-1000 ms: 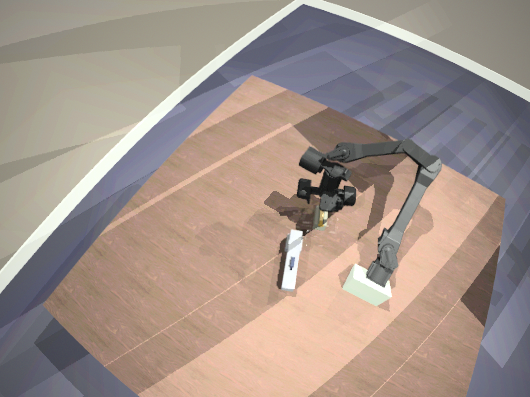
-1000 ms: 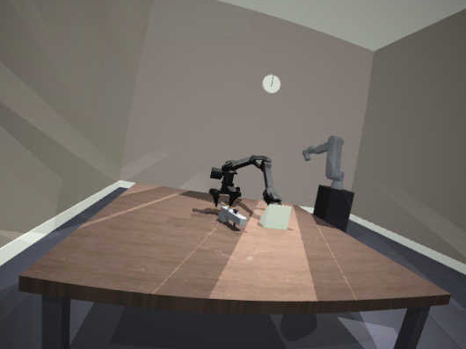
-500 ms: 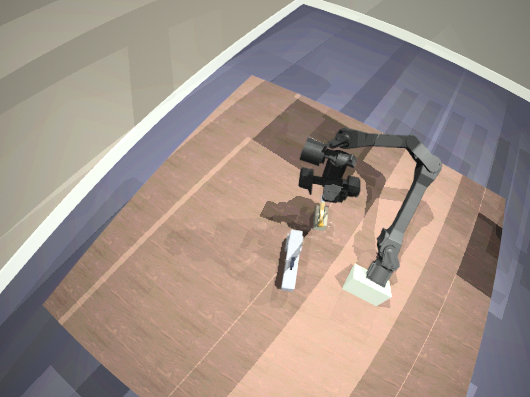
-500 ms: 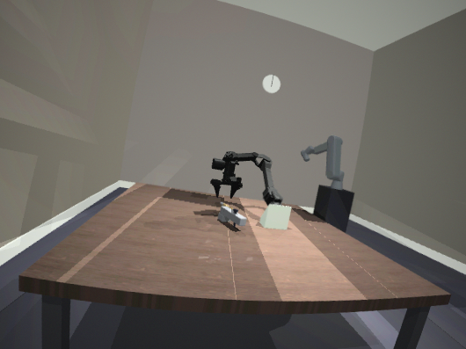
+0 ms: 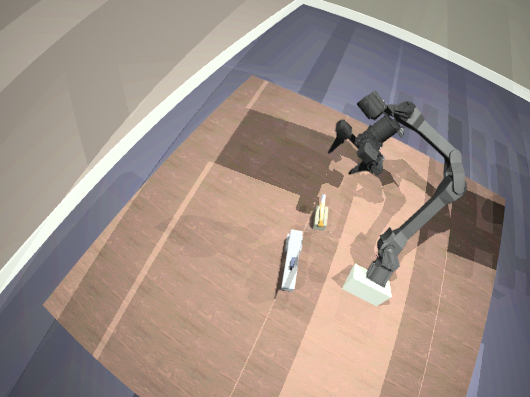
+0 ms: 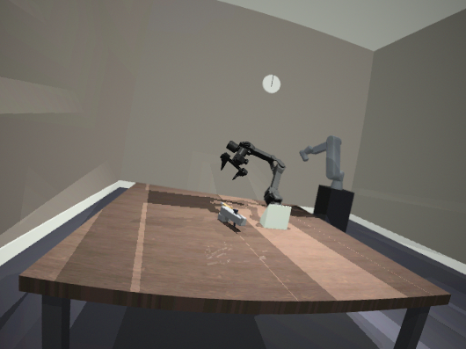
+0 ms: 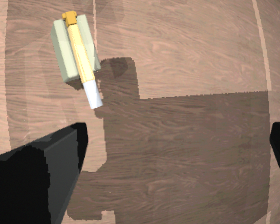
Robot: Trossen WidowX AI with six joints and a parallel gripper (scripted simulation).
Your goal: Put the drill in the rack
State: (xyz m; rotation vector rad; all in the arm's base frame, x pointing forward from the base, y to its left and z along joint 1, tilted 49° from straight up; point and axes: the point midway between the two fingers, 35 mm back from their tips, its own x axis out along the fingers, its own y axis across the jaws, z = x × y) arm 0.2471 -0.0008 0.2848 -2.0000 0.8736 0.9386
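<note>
The yellow drill [image 5: 322, 214] [image 7: 80, 47] has an orange end and a pale grey tip. It lies lengthwise in the groove of the small pale green rack [image 7: 60, 47], and its tip sticks out past the rack's end. A long white-grey block [image 5: 293, 250] [image 6: 233, 215] stands beside the rack, with a small dark piece [image 5: 293, 263] [image 6: 236, 211] on it that looks like the key. My gripper [image 5: 340, 162] [image 6: 228, 174] [image 7: 184, 132] is wide open and empty. It hangs above the table, off the drill's tip end and clear of the drill and rack. In the exterior view the rack is hard to make out.
A pale green box [image 5: 367, 292] [image 6: 274, 217] stands at the arm's base. A dark rod [image 5: 276, 289] shows by the white-grey block's lower end. A grey robot arm [image 6: 333, 158] on a black pedestal [image 6: 335, 205] stands beyond the table [image 6: 176, 262].
</note>
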